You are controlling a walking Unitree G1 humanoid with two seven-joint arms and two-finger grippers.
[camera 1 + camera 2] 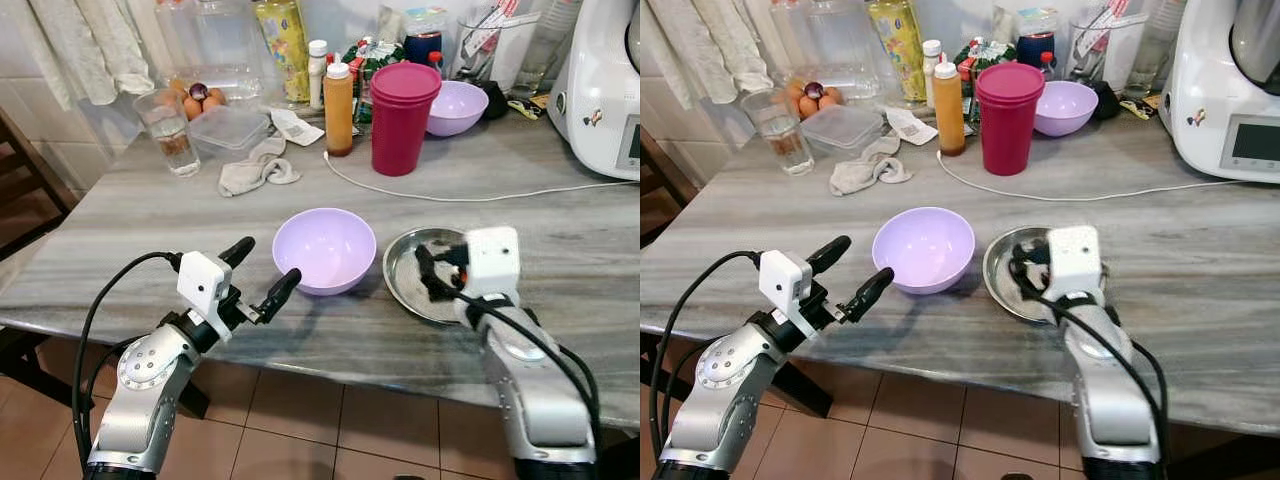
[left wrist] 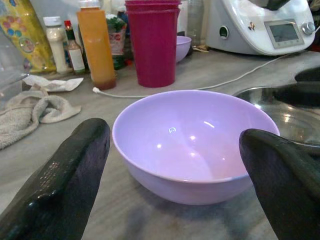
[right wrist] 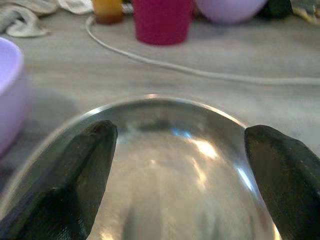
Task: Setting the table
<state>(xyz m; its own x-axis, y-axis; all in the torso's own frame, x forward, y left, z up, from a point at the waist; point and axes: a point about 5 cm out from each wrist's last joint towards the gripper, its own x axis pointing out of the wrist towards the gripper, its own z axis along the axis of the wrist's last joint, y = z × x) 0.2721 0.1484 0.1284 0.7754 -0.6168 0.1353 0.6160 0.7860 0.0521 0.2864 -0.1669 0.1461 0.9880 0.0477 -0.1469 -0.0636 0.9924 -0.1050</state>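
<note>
Fingers spread wide on both sides: left gripper (image 1: pixel 262 272) hovers at the table (image 1: pixel 560 230) edge just short of the lilac bowl (image 1: pixel 325 249), right gripper (image 3: pixel 182 165) hangs low over the steel plate (image 1: pixel 402 268), holding nothing. Bowl and plate sit side by side near the front edge, rims near touching.

Bowl looks like thin plastic, prob. light, stiff, a bit slick; I'd pinch the rim wall w/ one finger inside. Plate is shallow polished metal, slippery, low lip; I'd judge an edge grip the only hold, likely to skid.

Writing: bottle labels behind too blurred to read; white kitchen machine (image 1: pixel 1230 90) w/ display, no brand legible.
</note>
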